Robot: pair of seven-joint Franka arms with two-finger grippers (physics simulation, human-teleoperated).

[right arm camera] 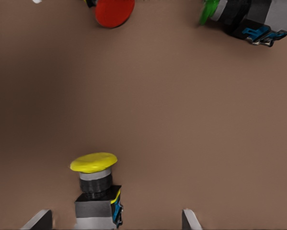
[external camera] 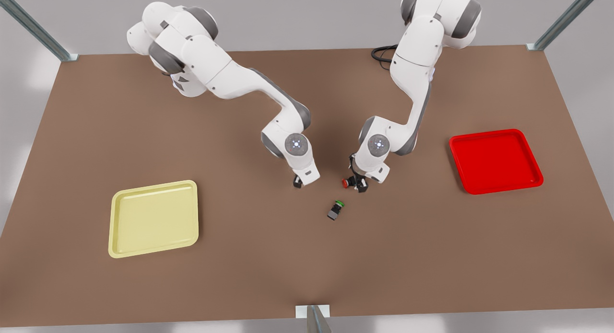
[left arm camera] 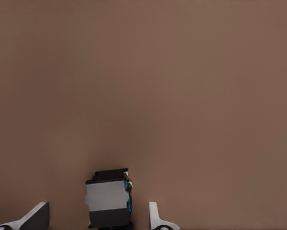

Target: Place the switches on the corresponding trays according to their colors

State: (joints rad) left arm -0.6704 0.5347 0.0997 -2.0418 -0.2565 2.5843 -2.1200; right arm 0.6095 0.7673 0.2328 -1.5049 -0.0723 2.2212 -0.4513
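Yellow switch (right arm camera: 96,191) lies between the spread right hand (right arm camera: 114,218), cap pointing away from the wrist; nearby, the spread left hand (left arm camera: 97,211) straddles the red switch (external camera: 346,183).

No readable text, label, brand, number or sign appears on anything in these views.
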